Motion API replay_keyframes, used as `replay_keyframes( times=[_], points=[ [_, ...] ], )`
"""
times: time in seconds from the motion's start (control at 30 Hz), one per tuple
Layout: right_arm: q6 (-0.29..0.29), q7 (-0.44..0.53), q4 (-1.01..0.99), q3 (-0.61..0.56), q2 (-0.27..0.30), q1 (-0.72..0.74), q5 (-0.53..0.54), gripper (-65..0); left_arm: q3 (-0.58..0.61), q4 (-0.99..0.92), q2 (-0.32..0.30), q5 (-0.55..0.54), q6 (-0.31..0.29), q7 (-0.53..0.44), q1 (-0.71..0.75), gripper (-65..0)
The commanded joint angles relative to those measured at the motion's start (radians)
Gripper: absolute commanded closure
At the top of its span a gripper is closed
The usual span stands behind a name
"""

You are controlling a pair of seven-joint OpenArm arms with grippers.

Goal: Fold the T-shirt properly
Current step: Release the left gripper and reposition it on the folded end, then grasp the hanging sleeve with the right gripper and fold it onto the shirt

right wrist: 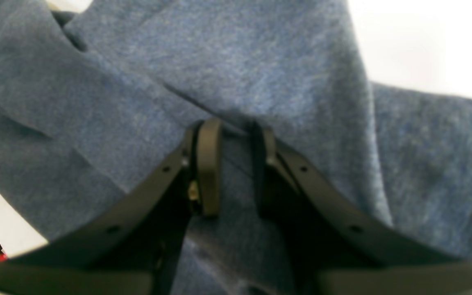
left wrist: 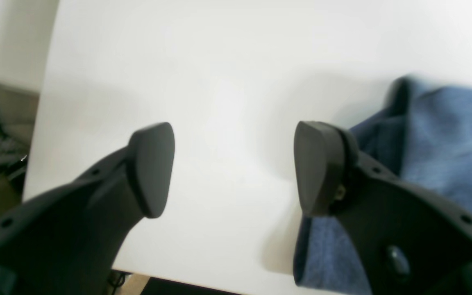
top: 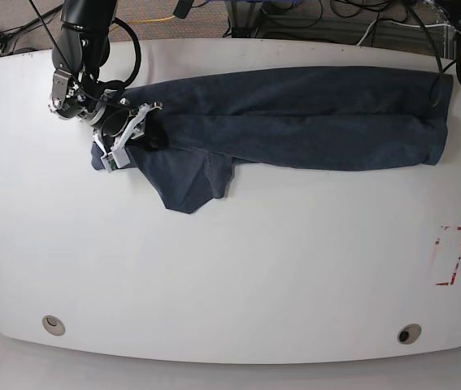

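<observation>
Dark slate-blue heathered cotton T-shirt (top: 295, 118) lies stretched in a long folded band across the far half of my white table (top: 230, 268), one sleeve flap hanging toward the near side at left. My right gripper (right wrist: 236, 164) pinches a fold of it at the left end. My left gripper (left wrist: 234, 168) is spread wide over bare table, cloth just beside it, holding nothing.

The setting is a robotics lab: a white bench (top: 230, 276) with rounded corners carries red tape marks (top: 451, 256), and bundled cables (top: 352, 24) run across the carpeted floor (top: 153, 10) beyond its far edge.
</observation>
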Motion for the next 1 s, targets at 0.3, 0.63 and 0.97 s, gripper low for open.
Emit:
replay_keyframes(
  times=[0.3, 0.63, 0.97],
  points=[
    [-0.033, -0.087, 0.012, 0.005, 0.013, -0.012, -0.075, -13.6, 0.057, 0.225, 0.12, -0.081, -0.001, 0.069, -0.004, -41.9],
    [-0.033, -0.09, 0.072, 0.005, 0.01, -0.032, -0.075, -13.6, 0.207, 0.365, 0.308, 0.053, -0.001, 0.057, -0.004, -41.9],
    [-0.033, -0.148, 0.2, 0.009, 0.008, -0.032, -0.075, -17.4, 0.225, 0.25, 0.291, 0.217, -0.001, -0.064, 0.022, -42.1]
  ],
)
